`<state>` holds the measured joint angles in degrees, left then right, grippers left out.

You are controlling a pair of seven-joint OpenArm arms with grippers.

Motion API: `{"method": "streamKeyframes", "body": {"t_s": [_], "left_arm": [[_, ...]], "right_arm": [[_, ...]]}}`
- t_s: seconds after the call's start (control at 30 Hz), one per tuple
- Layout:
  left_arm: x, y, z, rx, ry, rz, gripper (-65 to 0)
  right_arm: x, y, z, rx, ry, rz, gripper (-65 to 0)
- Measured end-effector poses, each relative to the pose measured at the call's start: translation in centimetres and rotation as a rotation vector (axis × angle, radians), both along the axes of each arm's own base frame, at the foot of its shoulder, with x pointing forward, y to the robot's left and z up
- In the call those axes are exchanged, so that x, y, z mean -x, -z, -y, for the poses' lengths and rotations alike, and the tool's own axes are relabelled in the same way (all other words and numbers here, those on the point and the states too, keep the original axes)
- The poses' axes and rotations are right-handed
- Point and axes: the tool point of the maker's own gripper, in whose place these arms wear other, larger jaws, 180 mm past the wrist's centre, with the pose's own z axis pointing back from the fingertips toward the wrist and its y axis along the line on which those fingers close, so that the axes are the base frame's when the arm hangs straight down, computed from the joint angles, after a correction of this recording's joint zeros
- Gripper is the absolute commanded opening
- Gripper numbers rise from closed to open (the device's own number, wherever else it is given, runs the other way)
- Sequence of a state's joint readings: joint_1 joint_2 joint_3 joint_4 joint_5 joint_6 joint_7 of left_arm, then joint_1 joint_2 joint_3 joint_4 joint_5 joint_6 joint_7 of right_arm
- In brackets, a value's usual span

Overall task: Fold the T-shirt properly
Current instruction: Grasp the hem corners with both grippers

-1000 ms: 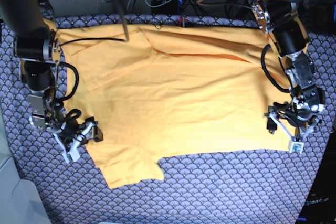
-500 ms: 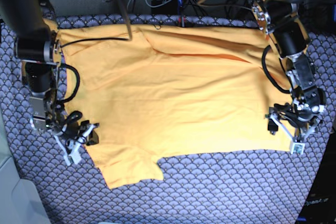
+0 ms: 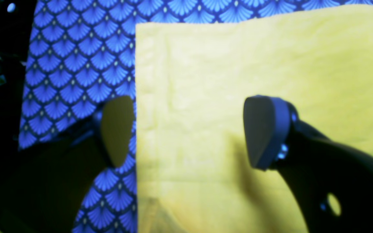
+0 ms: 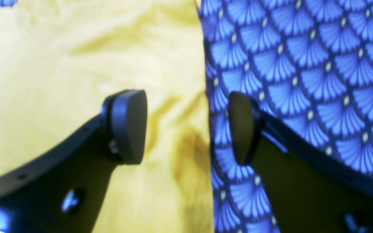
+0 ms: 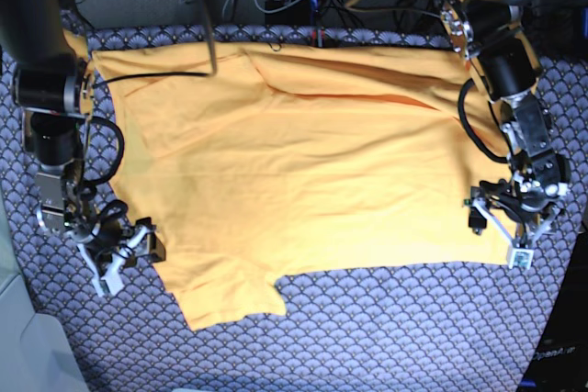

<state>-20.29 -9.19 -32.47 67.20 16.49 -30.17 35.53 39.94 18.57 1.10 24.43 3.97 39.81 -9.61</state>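
Base view: the T-shirt (image 5: pixel 303 172) is lying across the patterned table cloth (image 5: pixel 386 328) with its far side folded in over the body, one sleeve jutting toward the near edge. The right gripper (image 5: pixel 124 250) is sitting low at the shirt's edge on the view's left; the left gripper (image 5: pixel 501 227) is sitting at the hem corner on the view's right. Both appear to be taking up opposite edges, likely so the cloth can be lifted evenly for a fold.

Left wrist view: the left gripper (image 3: pixel 189 129) is standing spread wide, nothing between its pads. One pad is hanging over the table cloth (image 3: pixel 76 64), the other over the T-shirt (image 3: pixel 238 64), so the straight hem edge is running between them, probably lined up for a pinch.

Right wrist view: the right gripper (image 4: pixel 186 126) is likewise parted and empty. Its pads are straddling the rumpled edge of the T-shirt (image 4: pixel 60 71), one over yellow fabric, one over table cloth (image 4: pixel 302 64). One fold is already made.
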Motion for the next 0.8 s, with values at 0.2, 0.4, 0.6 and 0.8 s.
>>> {"method": "streamKeyframes", "body": {"t_s": [0.2,0.4,0.6,0.8], "left_arm": [[1.3,1.4,0.1,0.001,0.001,-0.035,-13.4],[1.5,1.6,0.1,0.000,0.001,-0.037,-13.5],[1.7,1.9,0.1,0.001,0.001,-0.045,-13.5],[1.7,1.9,0.1,0.001,0.002,-0.042,-13.5]], "right_arm": [[0.1,0.1,0.2,-0.005,0.005,0.003,-23.6],[1.6,2.4,0.2,-0.053,0.038,-0.031,-23.5],[1.6,2.6,0.3,-0.082,0.060,-0.017,-23.6],[1.6,2.6,0.3,-0.082,0.060,-0.017,-26.5]]}}
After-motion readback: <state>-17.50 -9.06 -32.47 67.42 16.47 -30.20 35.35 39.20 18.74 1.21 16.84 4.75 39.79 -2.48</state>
